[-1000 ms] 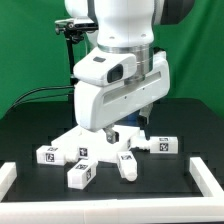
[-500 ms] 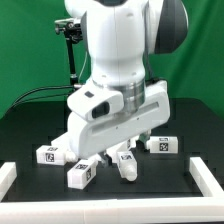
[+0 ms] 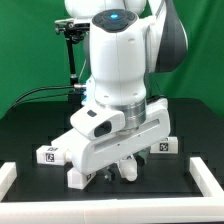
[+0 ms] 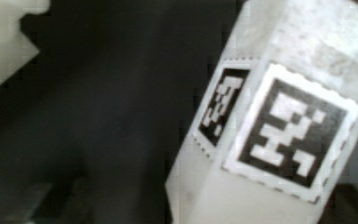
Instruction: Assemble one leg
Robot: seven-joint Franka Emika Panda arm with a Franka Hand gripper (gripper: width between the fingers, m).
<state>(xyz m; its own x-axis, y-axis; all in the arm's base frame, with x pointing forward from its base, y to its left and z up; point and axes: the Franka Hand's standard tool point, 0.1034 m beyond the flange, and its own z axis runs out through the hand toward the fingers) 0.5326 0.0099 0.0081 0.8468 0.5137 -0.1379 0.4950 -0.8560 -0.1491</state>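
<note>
My own arm housing leaves the fingertips of my hand (image 3: 123, 162) in sight, and it is mostly open, though I cannot tell whether it is closing. The leg (image 4: 274, 125), a matte white block with square black-and-white tags, lies on the black worktop (image 3: 30, 135) beneath it. Second leg (image 3: 48, 153): exterior view's left. Third leg (image 3: 163, 147): right.
</note>
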